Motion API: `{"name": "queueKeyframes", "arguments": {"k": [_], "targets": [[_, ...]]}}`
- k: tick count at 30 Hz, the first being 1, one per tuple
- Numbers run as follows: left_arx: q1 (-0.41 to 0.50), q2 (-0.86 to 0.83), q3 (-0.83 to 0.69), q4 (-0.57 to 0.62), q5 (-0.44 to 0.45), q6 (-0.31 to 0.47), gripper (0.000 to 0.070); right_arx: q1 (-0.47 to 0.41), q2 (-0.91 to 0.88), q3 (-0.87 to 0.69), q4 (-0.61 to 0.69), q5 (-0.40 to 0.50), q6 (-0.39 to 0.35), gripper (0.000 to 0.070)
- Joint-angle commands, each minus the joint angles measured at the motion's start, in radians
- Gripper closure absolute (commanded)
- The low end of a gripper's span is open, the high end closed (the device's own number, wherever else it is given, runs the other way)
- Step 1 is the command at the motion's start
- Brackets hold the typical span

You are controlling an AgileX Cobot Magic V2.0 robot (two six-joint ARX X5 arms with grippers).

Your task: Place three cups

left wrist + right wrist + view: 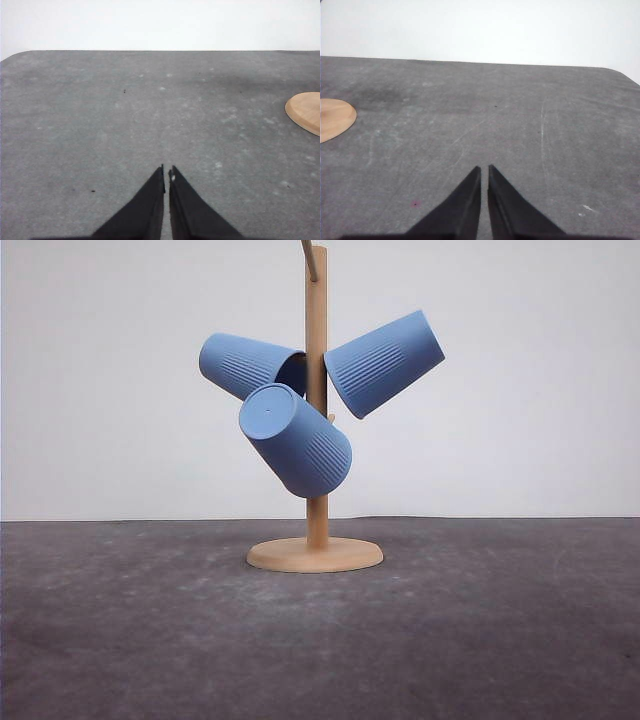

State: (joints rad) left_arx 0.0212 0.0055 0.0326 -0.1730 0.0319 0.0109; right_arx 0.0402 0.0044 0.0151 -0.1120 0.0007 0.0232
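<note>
Dark grey, lightly scuffed table (120, 640) runs back to a plain white wall. Left gripper (167, 172), seen from its wrist camera: black tapered fingers pressed together, only a hairline slit between the tips, nothing pinched; it hangs over bare table, and the stand's round base is near that view's edge, well apart from the fingertips. Centre of the table, toward the far edge: light wooden peg stand (317, 420), an upright pole on a round flat base. Three light-blue ribbed plastic tumblers hang on it, all tilted. Left cup (245, 364) is on the pole's left side, mouth at the pole, base pointing up-left. Front cup (296, 440) sits lower and crosses the pole, flat base turned toward the camera, upper left. Right cup (385, 362) is on the pole's right side, base pointing up-right. No cup touches the table. Right gripper (484, 170), wrist camera: fingers likewise drawn together, thin gap, holding nothing, over bare table.
</note>
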Motion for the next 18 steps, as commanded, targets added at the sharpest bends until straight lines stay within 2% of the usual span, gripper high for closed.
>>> {"name": "queueKeyframes", "arguments": {"k": [1, 18], "targets": [[-0.002, -0.001, -0.02, 0.015, 0.001, 0.002, 0.07, 0.002, -0.001, -0.003, 0.014, 0.0, 0.011, 0.0678], [-0.002, -0.001, -0.02, 0.015, 0.001, 0.002, 0.07, 0.002, -0.001, -0.003, 0.014, 0.0, 0.011, 0.0677]]}}
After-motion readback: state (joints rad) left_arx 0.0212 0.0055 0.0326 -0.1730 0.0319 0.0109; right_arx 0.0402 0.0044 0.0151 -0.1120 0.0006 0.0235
